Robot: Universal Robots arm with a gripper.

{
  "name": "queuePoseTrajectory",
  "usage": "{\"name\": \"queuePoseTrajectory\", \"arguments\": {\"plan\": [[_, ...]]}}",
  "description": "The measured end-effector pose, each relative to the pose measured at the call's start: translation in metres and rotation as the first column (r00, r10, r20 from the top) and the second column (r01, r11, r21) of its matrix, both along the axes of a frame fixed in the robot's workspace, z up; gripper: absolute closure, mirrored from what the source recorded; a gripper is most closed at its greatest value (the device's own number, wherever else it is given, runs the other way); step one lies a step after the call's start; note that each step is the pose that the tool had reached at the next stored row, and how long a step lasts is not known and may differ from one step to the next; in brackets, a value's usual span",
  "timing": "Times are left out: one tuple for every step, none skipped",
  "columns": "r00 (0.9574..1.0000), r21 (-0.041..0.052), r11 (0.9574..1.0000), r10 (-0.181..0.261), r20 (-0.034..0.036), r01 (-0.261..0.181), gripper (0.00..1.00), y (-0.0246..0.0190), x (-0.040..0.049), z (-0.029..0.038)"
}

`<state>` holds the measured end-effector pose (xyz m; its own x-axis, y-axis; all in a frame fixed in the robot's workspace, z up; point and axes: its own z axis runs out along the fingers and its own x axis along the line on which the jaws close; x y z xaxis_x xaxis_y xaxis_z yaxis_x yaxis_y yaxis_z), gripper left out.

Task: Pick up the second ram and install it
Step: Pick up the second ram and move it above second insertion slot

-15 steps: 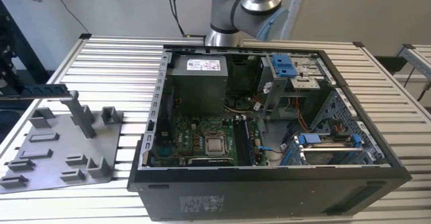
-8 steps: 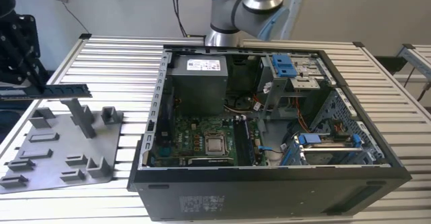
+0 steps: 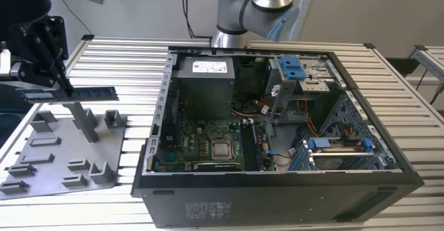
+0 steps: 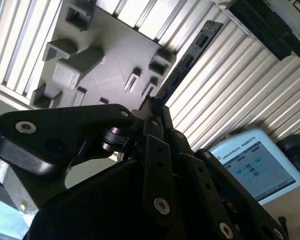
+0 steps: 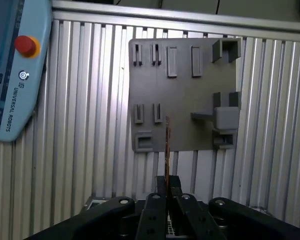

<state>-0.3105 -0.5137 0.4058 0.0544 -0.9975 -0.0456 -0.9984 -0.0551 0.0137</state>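
One long, thin, flat dark-green memory stick, the second ram [image 3: 80, 93], lies level in the black metal pincer [image 3: 64, 89], which is clamped on its flat faces near the middle, above the grey plastic holder tray [image 3: 62, 142] on the slatted aluminium bench [image 3: 132, 59], apart from the open black computer case [image 3: 277, 205]. I judge it light and stiff but fragile, best held by the faces, clear of the contact edge. Black chips line it; a pale sticker sits near one end
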Motion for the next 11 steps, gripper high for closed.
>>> {"name": "queuePoseTrajectory", "arguments": {"plan": [[1.0000, 0.0000, 1.0000, 0.000, -0.0001, 0.000, 0.86, 0.0000, 0.0045, 0.0000], [1.0000, -0.0001, 1.0000, 0.000, 0.0000, 0.000, 0.86, 0.0000, 0.0089, 0.0000], [1.0000, 0.0000, 1.0000, 0.000, 0.0000, 0.000, 0.86, 0.0000, 0.0136, 0.0000], [1.0000, -0.0001, 1.0000, 0.000, -0.0001, 0.000, 0.86, 0.0000, 0.0182, 0.0000], [1.0000, 0.0000, 1.0000, 0.000, 0.0000, 0.000, 0.86, 0.0000, 0.0226, 0.0000], [1.0000, 0.0000, 1.0000, 0.000, 0.0000, 0.000, 0.86, 0.0000, 0.0271, 0.0000], [1.0000, 0.0000, 1.0000, 0.000, 0.0000, 0.000, 0.86, 0.0000, 0.0315, 0.0000], [1.0000, 0.0000, 1.0000, 0.000, 0.0000, 0.000, 0.86, 0.0000, 0.0358, 0.0000], [1.0000, 0.0000, 1.0000, 0.000, 0.0000, 0.000, 0.86, 0.0000, 0.0402, 0.0000], [1.0000, 0.0000, 1.0000, 0.000, 0.0000, 0.000, 0.86, 0.0000, 0.0442, 0.0000], [1.0000, 0.0000, 1.0000, 0.000, -0.0001, 0.000, 0.86, 0.0000, 0.0485, 0.0000]]}}
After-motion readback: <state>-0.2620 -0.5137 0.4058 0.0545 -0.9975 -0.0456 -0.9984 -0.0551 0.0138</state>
